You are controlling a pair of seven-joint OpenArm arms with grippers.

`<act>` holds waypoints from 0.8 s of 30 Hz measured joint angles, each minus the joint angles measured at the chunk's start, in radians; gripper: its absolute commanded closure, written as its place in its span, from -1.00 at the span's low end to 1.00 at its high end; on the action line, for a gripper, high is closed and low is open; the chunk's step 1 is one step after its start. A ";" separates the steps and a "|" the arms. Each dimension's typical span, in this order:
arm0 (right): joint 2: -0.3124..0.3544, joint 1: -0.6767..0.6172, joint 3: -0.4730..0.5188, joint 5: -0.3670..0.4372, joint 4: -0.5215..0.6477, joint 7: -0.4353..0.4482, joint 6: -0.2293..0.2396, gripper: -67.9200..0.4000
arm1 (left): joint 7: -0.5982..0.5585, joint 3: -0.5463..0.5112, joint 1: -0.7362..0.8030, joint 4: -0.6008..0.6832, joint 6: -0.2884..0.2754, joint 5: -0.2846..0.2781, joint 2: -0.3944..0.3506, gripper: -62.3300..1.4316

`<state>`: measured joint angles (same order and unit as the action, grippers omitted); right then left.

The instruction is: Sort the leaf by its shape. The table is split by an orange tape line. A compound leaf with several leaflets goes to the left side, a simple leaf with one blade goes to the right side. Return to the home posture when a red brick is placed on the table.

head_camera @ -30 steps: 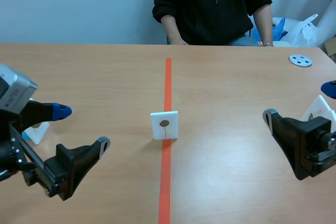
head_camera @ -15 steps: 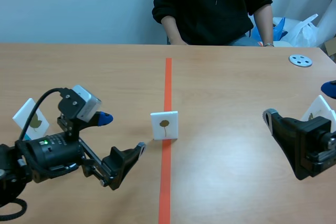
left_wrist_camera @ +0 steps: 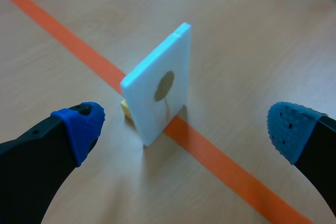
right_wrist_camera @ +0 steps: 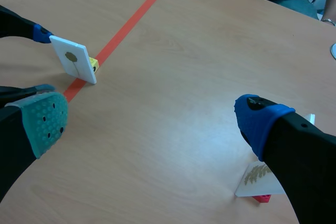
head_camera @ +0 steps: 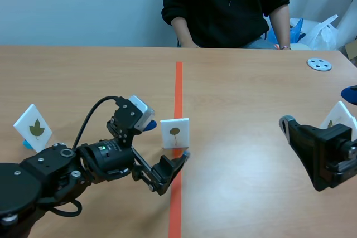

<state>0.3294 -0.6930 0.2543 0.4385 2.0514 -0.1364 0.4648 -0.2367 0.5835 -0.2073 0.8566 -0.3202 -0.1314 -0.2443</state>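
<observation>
Scene view: your left pincer (head_camera: 165, 142) straddles the leaf card (head_camera: 174, 132), propped upright on the orange tape line (head_camera: 178, 82) mid-surface (head_camera: 251, 98). Left wrist view: fingers spread wide either side of it, gripping nothing, lined up to pinch its edges (one blade, so probably right-side bound). Right wrist view: your right pincer (right_wrist_camera: 152, 121) hangs released, well apart from the card.
</observation>
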 measured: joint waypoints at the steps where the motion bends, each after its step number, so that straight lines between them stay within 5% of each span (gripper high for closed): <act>1: 0.000 0.000 0.000 0.000 0.000 0.000 0.000 -1.00 | -0.002 0.010 -0.009 -0.016 0.005 0.000 0.011 -1.00; 8: 0.000 0.000 0.000 0.000 0.000 0.000 0.000 -1.00 | -0.024 0.050 -0.056 -0.093 0.047 0.034 0.085 -0.98; 14: 0.000 0.000 0.000 0.000 0.000 0.000 0.000 -1.00 | -0.037 0.053 -0.059 -0.098 0.069 0.038 0.086 -0.51; 20: 0.000 0.000 0.000 0.000 0.000 0.001 0.000 -1.00 | -0.038 0.053 -0.058 -0.099 0.118 0.042 0.086 -0.47; 24: 0.000 0.000 0.000 0.000 0.000 0.002 0.000 -1.00 | -0.039 0.053 -0.059 -0.114 0.142 0.042 0.087 -0.14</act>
<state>0.3294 -0.6930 0.2543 0.4385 2.0514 -0.1349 0.4644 -0.2756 0.6365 -0.2665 0.7425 -0.1780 -0.0891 -0.1570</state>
